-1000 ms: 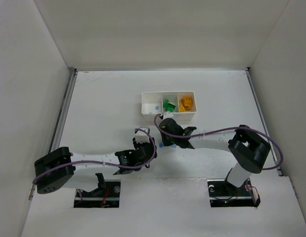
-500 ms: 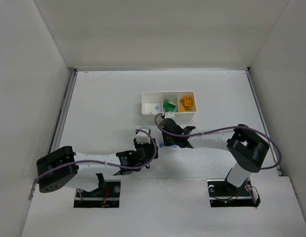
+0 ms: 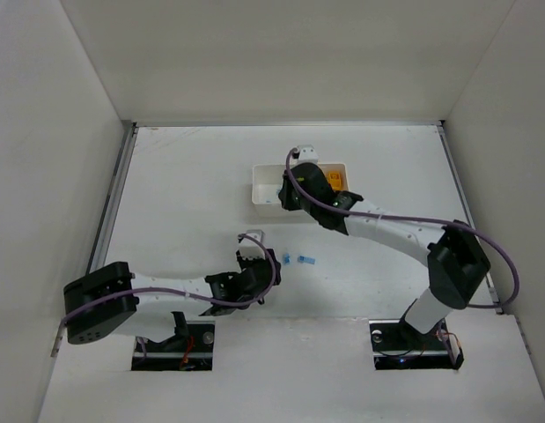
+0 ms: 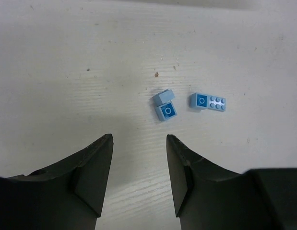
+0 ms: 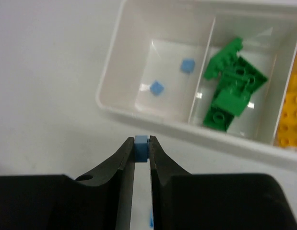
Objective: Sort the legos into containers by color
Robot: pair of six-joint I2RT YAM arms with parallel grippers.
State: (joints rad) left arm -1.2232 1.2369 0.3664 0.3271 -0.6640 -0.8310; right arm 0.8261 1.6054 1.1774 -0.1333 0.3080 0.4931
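The top external camera looks down from high above the near side of the tray [image 3: 261, 198], covering the whole table [image 3: 184, 194]. The right wrist camera views that tray closely. The left wrist camera faces the table close up, nearer than the tray.

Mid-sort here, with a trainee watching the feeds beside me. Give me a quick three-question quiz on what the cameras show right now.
1. True or false: the left pincer is shut on a brick.
2. The brick held in the right pincer is: A green, B light blue, C yellow-orange.
3. Fill in the blank: the left compartment of the tray holds ___ blue bricks.

Key: 1 false, its jaws stand open over the table; 2 B; 3 two.
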